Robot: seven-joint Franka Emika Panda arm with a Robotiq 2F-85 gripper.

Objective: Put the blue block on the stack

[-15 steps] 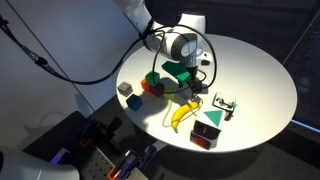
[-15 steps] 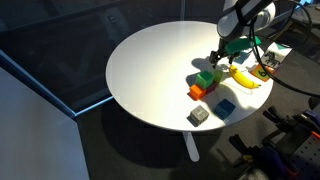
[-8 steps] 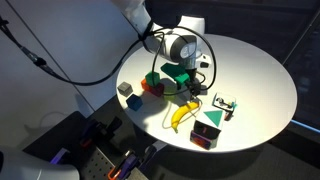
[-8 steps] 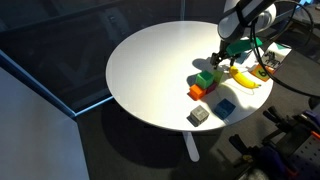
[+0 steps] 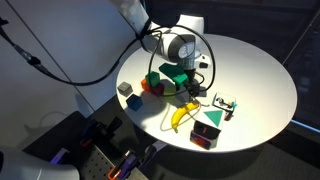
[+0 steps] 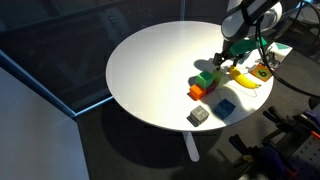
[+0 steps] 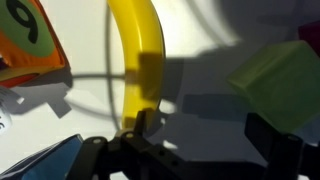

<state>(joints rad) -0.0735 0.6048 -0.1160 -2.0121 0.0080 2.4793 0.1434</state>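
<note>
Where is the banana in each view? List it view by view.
In an exterior view: banana just below centre, under the gripper.
In an exterior view: banana far right, beside the gripper.
Wrist view: banana upper centre, above the gripper.
Shared landmark: the gripper.

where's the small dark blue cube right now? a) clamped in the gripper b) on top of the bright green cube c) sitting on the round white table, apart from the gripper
c: the small dark blue cube sits on the round white table near its edge, well apart from the open, empty gripper, and the bright green cube has nothing on top.
</note>
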